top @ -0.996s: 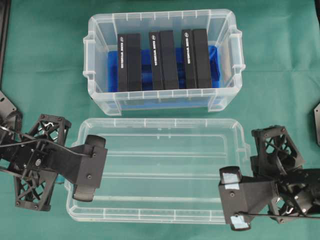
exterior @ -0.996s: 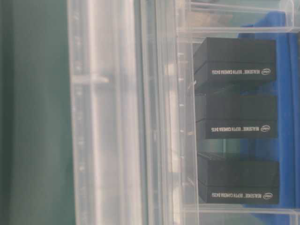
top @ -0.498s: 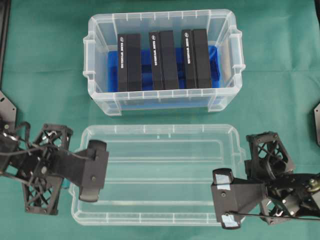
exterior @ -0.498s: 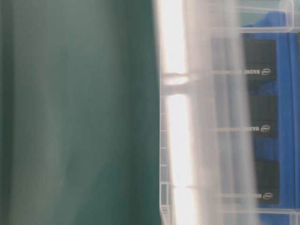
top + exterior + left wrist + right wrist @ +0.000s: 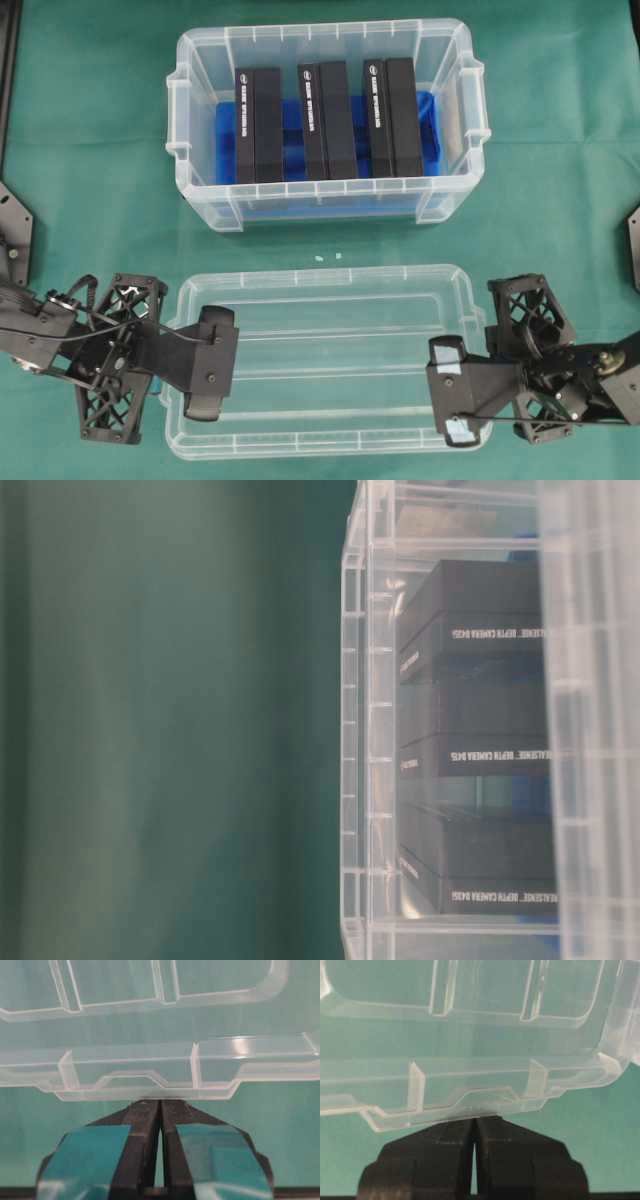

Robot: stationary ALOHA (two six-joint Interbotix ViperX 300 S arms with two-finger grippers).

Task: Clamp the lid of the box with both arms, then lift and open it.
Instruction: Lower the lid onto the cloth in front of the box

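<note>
Fingers pinched tight on both sides: the left gripper (image 5: 160, 1105), the one with teal tape, has its two jaws pressed together on the edge tab of the lid (image 5: 320, 360), and the right gripper (image 5: 474, 1121) does the same at the opposite short end, jaws nearly meeting with only a sliver between them. From overhead, the left gripper (image 5: 212, 375) sits at the lid's left end and the right gripper (image 5: 452, 403) at its right end, light-blue tape showing on its wrist mount. Lid stretched flat between the two, clear plastic with its lengthwise ridges visible, green table cover (image 5: 90, 150) showing through it. It hangs above the cover. Off the box (image 5: 200, 190) entirely, near its front wall but apart from it. Box stands open at the far side, three black upright boxes (image 5: 322, 120) in a row on the blue insert (image 5: 428, 130). Table-level view shows the box wall (image 5: 365, 730) and the black boxes through it.
</note>
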